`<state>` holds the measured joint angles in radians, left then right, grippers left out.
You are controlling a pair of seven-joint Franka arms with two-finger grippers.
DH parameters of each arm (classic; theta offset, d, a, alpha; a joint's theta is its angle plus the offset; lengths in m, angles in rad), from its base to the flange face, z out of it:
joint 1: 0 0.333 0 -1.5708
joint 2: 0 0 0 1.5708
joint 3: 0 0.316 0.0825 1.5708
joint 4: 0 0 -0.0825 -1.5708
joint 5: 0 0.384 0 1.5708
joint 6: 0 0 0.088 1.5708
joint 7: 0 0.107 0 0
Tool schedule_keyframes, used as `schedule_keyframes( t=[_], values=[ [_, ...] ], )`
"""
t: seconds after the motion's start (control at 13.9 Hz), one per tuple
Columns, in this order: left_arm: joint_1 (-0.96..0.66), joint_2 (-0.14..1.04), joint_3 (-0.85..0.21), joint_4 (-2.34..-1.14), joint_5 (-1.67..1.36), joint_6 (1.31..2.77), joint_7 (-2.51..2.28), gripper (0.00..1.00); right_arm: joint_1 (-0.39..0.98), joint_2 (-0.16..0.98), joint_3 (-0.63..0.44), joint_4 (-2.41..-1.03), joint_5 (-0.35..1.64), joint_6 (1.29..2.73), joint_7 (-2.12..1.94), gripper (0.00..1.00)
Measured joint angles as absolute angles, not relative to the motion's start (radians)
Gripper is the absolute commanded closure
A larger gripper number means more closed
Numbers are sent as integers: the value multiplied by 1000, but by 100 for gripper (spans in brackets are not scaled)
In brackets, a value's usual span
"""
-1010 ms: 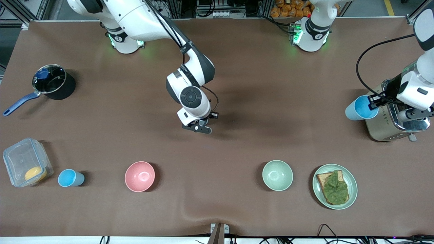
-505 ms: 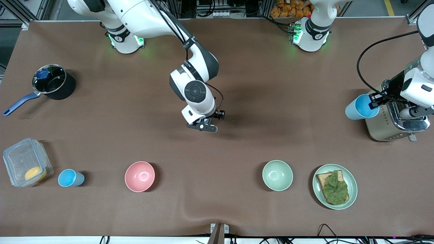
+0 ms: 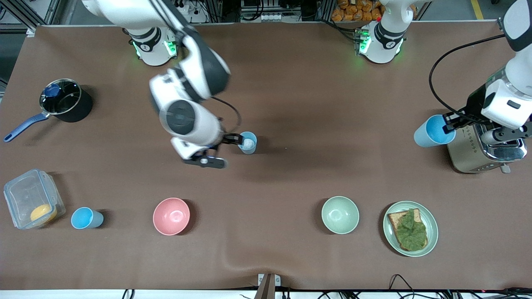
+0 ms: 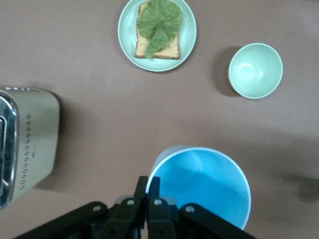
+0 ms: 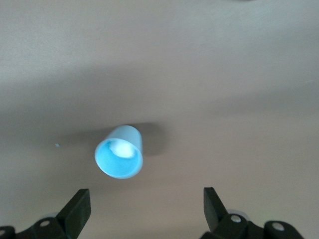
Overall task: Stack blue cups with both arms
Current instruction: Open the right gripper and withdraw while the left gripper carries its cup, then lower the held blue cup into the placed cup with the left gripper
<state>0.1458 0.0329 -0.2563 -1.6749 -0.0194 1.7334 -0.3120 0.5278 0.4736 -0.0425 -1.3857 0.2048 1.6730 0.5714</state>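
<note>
Even overhead light lit the brown table (image 3: 291, 83) brightly, casting soft shadows beside objects. The right arm (image 3: 187, 116) was motion-blurred, the right wrist view was hazy and washed out, and the left wrist view was sharp.

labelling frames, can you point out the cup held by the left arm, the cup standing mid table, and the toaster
held blue cup (image 4: 204, 186), left wrist view, inside wall
standing blue cup (image 3: 248, 143), front view, whitish inside
toaster (image 3: 471, 155), front view, side panel
</note>
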Motion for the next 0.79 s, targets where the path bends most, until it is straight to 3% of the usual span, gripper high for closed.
schedule_keyframes(
  t=[0.36, 0.79],
  values=[
    [141, 27, -438, -1614, -49, 1650, -473, 100, 411, 347, -45, -1387, 97, 1515, 406, 0],
    [100, 93, -579, -1597, -101, 1669, -706, 100, 174, 234, -48, -1466, 65, 1490, 272, 0]
  ],
)
